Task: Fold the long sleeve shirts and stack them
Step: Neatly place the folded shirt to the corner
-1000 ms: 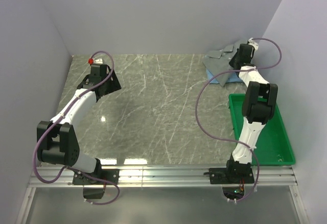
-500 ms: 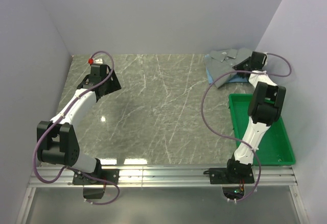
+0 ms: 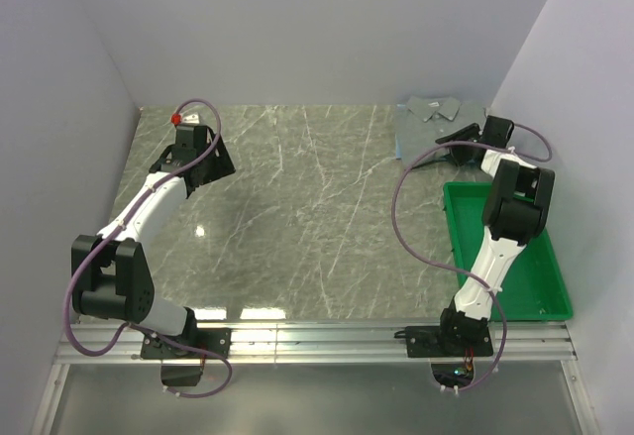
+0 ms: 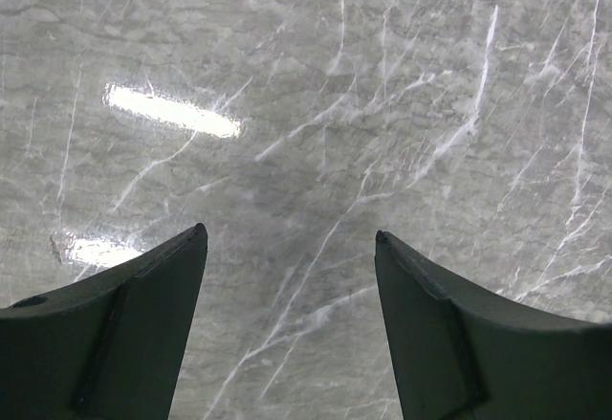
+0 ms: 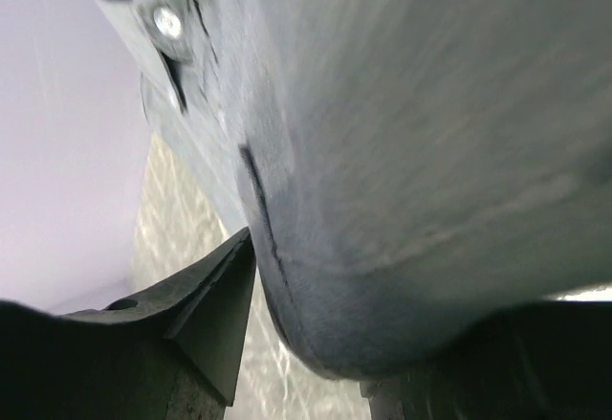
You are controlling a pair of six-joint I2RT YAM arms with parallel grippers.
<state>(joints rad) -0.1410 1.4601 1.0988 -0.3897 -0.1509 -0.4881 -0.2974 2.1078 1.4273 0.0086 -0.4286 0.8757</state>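
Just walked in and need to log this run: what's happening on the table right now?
The right gripper is at the table's far right corner, at the grey shirt lying there. Its wrist camera shows grey cloth between its fingers, though a firm grip cannot be confirmed. The left gripper hangs open over bare marble, holding nothing. The green tray sits beside the right arm.

grey shirt (image 5: pixel 430 152) — close, blurred | buttons (image 5: pixel 167 21) top left | table (image 5: pixel 177 219), wall (image 5: pixel 67 152) left

The scene is lit brightly and evenly from overhead. In the left wrist view a glare streak (image 4: pixel 172 114) is thrown on the marble tabletop (image 4: pixel 430 104) at ten o'clock. The grey shirt (image 5: pixel 430 152) is rendered blurred.
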